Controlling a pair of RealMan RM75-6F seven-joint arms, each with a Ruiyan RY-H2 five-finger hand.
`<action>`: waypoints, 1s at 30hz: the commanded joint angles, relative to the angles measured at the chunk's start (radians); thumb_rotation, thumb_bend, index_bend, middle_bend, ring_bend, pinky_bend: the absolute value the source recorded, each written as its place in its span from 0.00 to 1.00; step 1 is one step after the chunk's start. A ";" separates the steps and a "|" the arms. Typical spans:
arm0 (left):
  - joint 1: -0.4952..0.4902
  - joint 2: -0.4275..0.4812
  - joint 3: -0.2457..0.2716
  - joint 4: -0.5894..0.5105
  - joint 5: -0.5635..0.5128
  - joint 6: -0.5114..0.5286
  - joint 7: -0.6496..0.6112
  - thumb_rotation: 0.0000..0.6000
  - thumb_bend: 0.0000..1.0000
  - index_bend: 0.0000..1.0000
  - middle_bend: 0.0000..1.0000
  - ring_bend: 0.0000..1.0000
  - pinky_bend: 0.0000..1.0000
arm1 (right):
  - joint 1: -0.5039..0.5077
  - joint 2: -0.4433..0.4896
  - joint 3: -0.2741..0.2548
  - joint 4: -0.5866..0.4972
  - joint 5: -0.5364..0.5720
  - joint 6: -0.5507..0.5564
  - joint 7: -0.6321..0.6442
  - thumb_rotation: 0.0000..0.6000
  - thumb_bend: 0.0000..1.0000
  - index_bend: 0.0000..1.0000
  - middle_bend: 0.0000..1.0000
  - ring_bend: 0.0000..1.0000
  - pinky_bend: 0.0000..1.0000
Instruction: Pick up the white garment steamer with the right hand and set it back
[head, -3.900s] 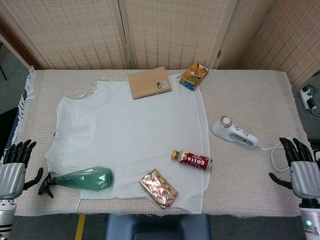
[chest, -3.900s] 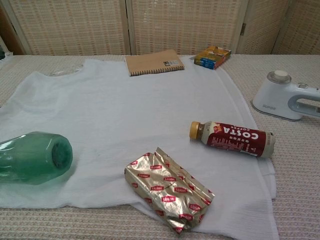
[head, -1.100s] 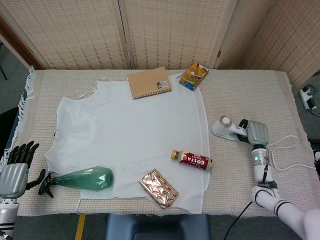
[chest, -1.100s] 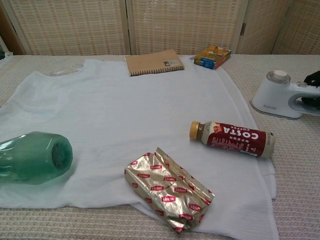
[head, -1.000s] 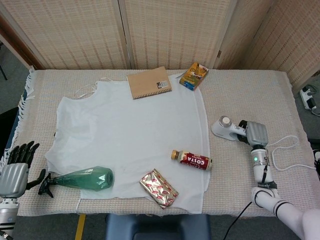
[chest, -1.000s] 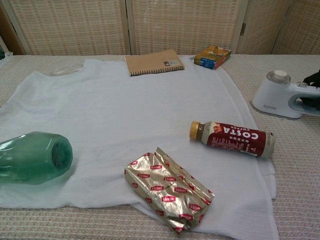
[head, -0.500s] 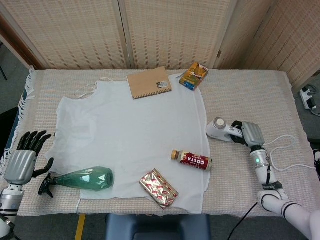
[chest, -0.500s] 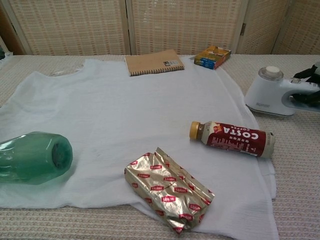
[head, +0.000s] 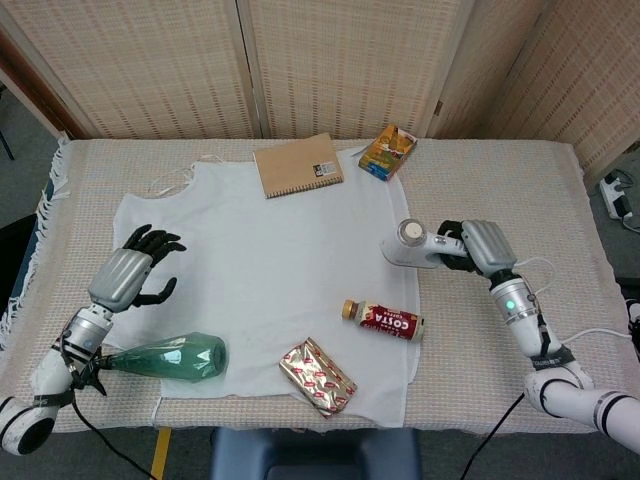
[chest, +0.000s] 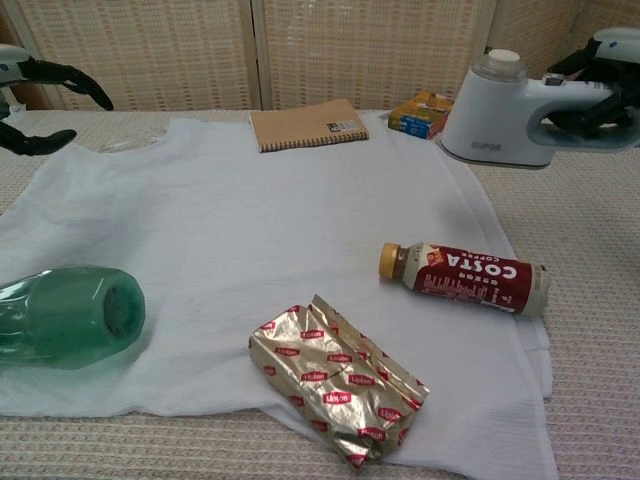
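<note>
- Steamer, white garment steamer (head: 412, 244): smooth moulded plastic, rounded body, round cap on top, loop handle; carried clear of the table, above the right edge of the white shirt (head: 260, 260).
- Right hand (head: 470, 248): fingers wrapped through the handle, gripping it.
- Left hand (head: 128, 275): fingers spread, holding nothing, over the shirt's left side.
- Step: lift done, by the look of it; next, carry it left over the white shirt, still held.

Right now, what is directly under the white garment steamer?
The white garment steamer, held by the right hand, hangs above the white shirt's right edge and the woven tablecloth. Its underside is hidden.
</note>
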 joint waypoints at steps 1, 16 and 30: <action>-0.136 -0.078 -0.033 0.087 -0.118 -0.184 0.005 0.72 0.51 0.28 0.20 0.12 0.01 | 0.042 -0.023 0.017 -0.005 0.037 -0.030 -0.042 1.00 0.97 0.77 0.80 0.78 0.87; -0.299 -0.216 0.040 0.238 -0.420 -0.411 0.234 0.66 0.45 0.20 0.11 0.00 0.00 | 0.248 -0.298 0.050 0.227 0.111 -0.133 -0.108 1.00 0.97 0.76 0.81 0.79 0.87; -0.353 -0.292 0.116 0.302 -0.609 -0.427 0.352 0.64 0.44 0.09 0.10 0.00 0.00 | 0.368 -0.524 0.028 0.492 0.087 -0.196 -0.096 1.00 0.97 0.76 0.81 0.79 0.87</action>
